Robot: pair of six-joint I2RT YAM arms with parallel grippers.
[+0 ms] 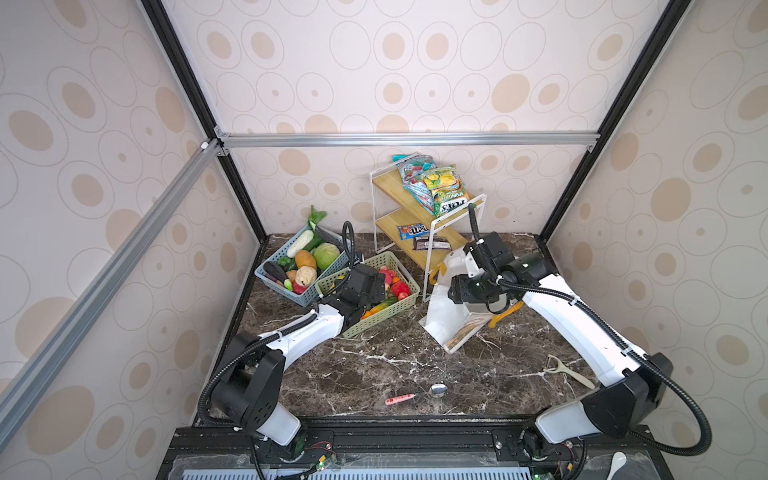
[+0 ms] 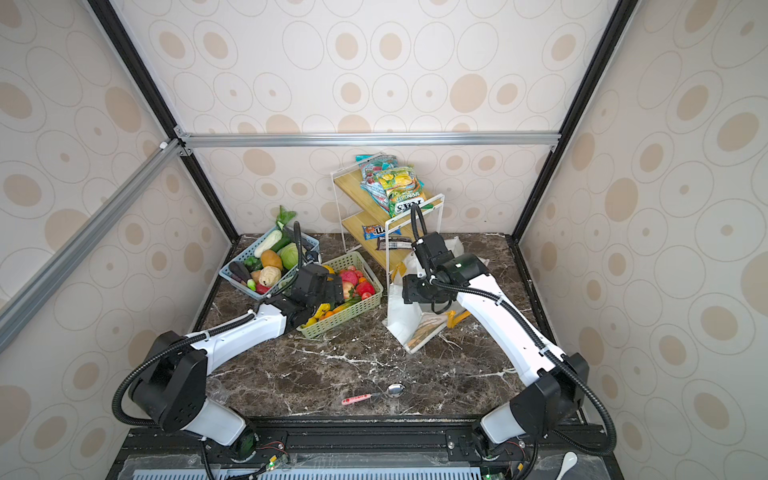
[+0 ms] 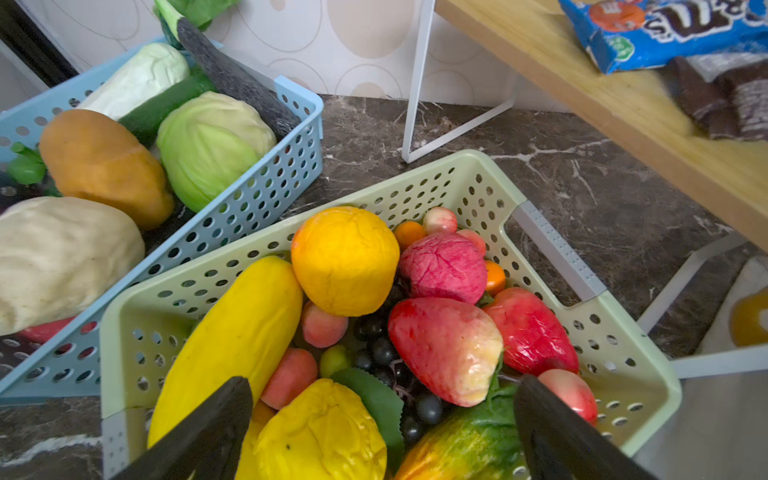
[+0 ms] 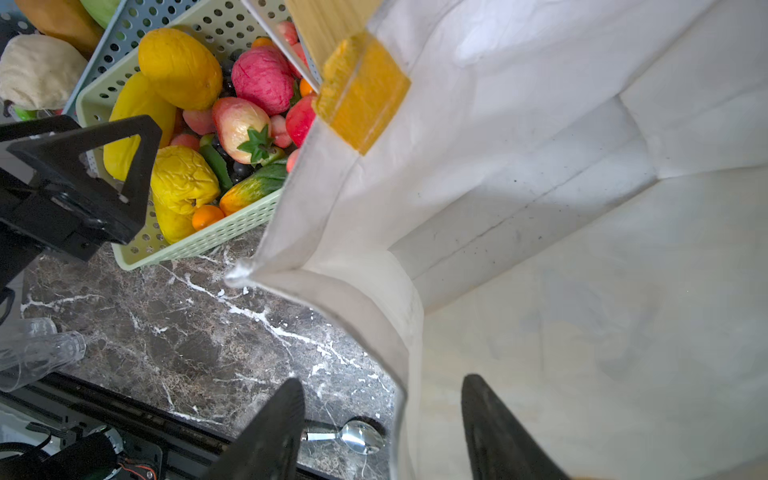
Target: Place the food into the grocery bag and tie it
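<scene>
The grocery bag (image 4: 540, 208) is showing matt white cloth. The green basket (image 3: 415, 183) is looking smooth plastic, the spoon (image 4: 361, 436) gleaming metal.

Ahead of the black left gripper (image 3: 384, 380), the green basket (image 3: 415, 183) is pale and dotted with holes. In it, the round fruit (image 3: 345, 259) is yellow-orange, the strawberry (image 3: 444, 349) red fading to cream, the grapes (image 3: 382, 351) near-black. Beyond, the blue basket (image 3: 257, 195) is light, its cabbage (image 3: 208, 145) light green. Beside the black right gripper (image 4: 382, 380), the grocery bag (image 4: 540, 208) is white, faintly speckled, perhaps with dirt, its patch (image 4: 361, 91) yellow-orange. The tabletop (image 4: 187, 332) is dark brown marble, white-veined.
</scene>
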